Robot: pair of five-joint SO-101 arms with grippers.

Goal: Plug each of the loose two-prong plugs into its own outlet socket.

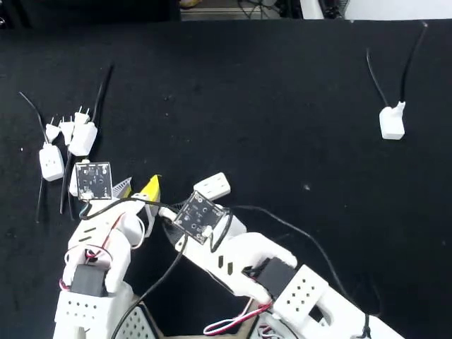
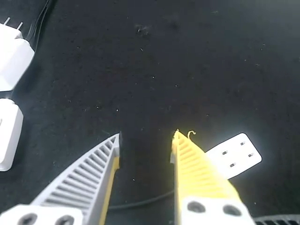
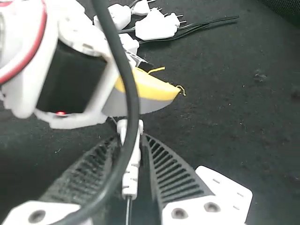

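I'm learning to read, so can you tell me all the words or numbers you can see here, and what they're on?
No text here can be read.
Left arm's board: tiny marks, too small to read.
Right arm's board: tiny marks, too small to read.
Outlet: slots only, no letters.
Plugs: plain white, no print visible.

black cloth-covered desk (image 1: 233,78) spans view, faint specks on surface. beyond far edge: pale floor (image 1: 212,12), dark cables (image 1: 263,7), white panel (image 1: 388,8) at corner.
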